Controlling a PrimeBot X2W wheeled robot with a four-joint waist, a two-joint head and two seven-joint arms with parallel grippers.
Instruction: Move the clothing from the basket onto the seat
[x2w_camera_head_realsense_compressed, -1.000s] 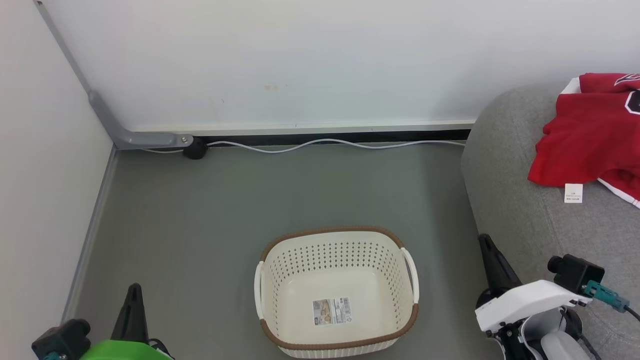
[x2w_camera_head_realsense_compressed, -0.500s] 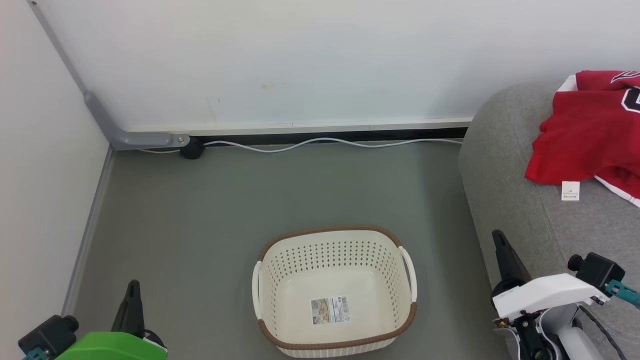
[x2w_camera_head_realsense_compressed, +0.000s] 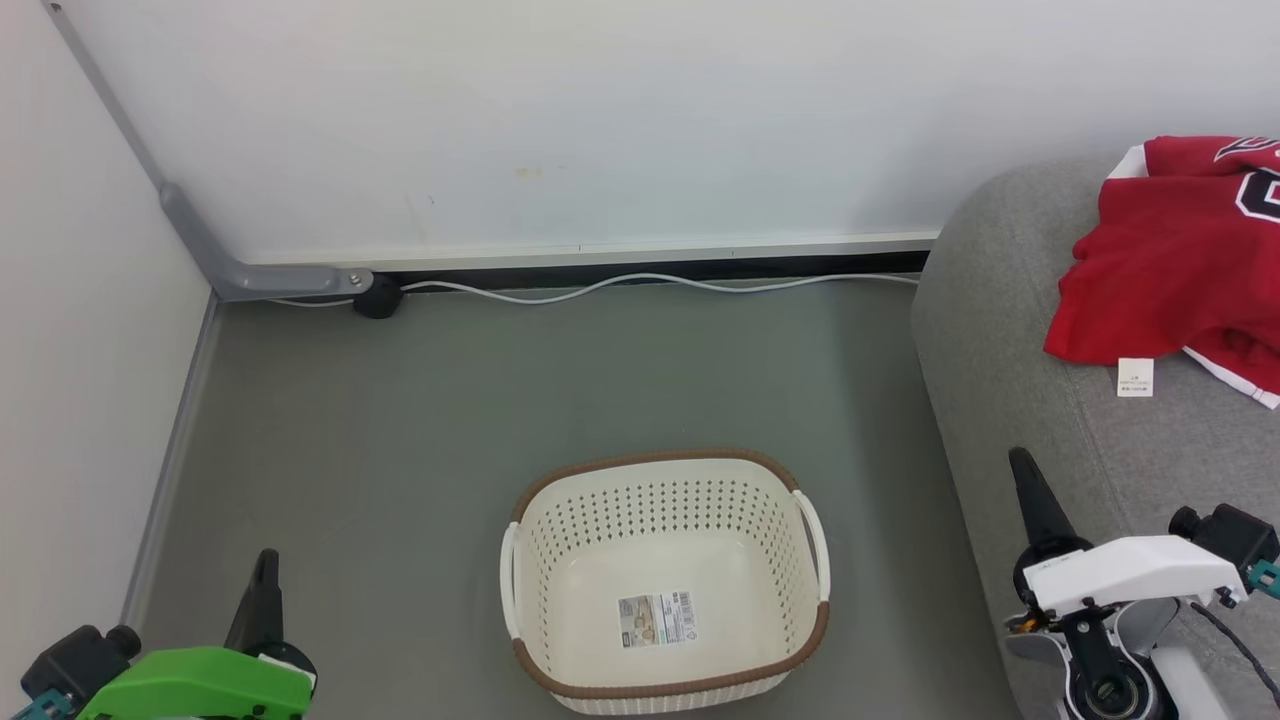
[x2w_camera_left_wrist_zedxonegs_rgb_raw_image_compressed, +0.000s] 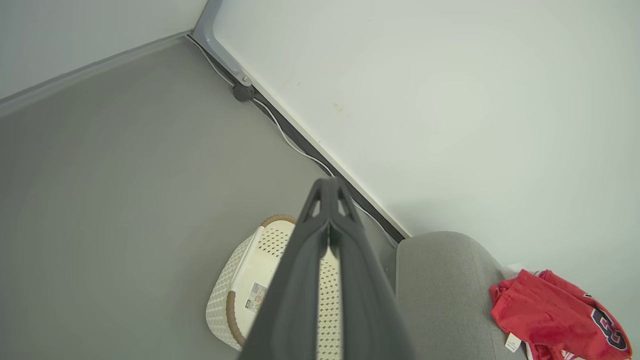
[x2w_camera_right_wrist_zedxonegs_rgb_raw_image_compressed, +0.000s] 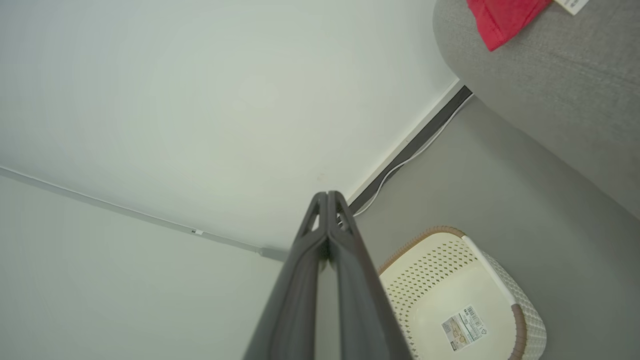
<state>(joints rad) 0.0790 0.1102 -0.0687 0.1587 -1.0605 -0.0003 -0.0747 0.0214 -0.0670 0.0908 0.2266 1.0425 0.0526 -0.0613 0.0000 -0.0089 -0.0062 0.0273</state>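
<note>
On the large grey fabric-upholstered sofa (x2w_camera_head_realsense_compressed: 1000, 350), at the right of the room, lies the bright red jersey-style clothing (x2w_camera_head_realsense_compressed: 1160, 270) with white trim. It is crumpled, and its small white tag (x2w_camera_head_realsense_compressed: 1135, 377) rests on the cushion. The cream-white perforated plastic laundry basket (x2w_camera_head_realsense_compressed: 660, 460) with a brown woven-look rim stands on the grey floor (x2w_camera_head_realsense_compressed: 450, 400) near the sofa, its bottom bare around a label sticker (x2w_camera_head_realsense_compressed: 655, 617). Left hand (x2w_camera_head_realsense_compressed: 265, 585) and right hand (x2w_camera_head_realsense_compressed: 1030, 490) flank the basket, each with its two dark fingers pressed together. A white cable (x2w_camera_head_realsense_compressed: 640, 282) runs along the wall base.
</note>
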